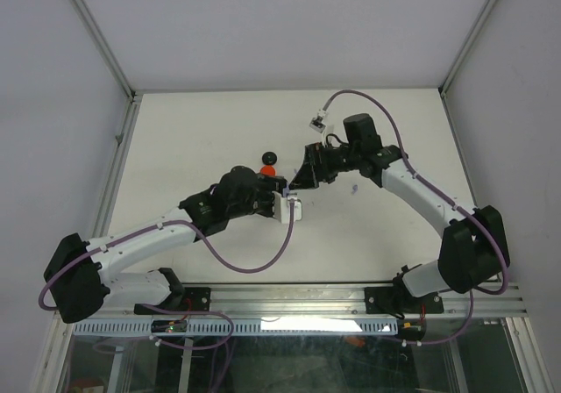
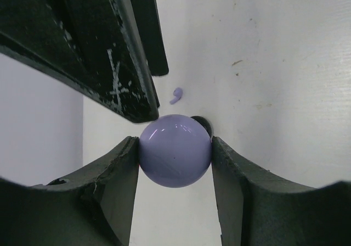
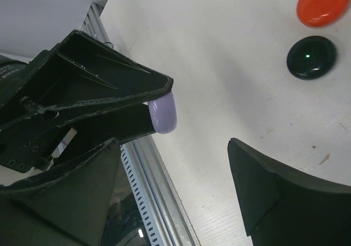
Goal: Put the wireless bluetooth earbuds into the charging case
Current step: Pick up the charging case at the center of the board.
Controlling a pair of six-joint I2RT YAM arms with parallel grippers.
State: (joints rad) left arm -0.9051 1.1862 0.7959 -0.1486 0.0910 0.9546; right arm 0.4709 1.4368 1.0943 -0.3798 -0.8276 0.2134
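Lilac, glossy, round charging case (image 2: 174, 151)

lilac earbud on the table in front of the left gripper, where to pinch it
Probably across the rounded head of the lilac earbud, coming straight down from above: it lies flat on the table, and its curved stem looks thin.

text: none legible | labels: none legible | numbers: none legible

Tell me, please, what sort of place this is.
Probably a robotics lab test cell: a white table boxed in by plain panels, with a left arm and right arm bolted to a metal rail at its near edge.
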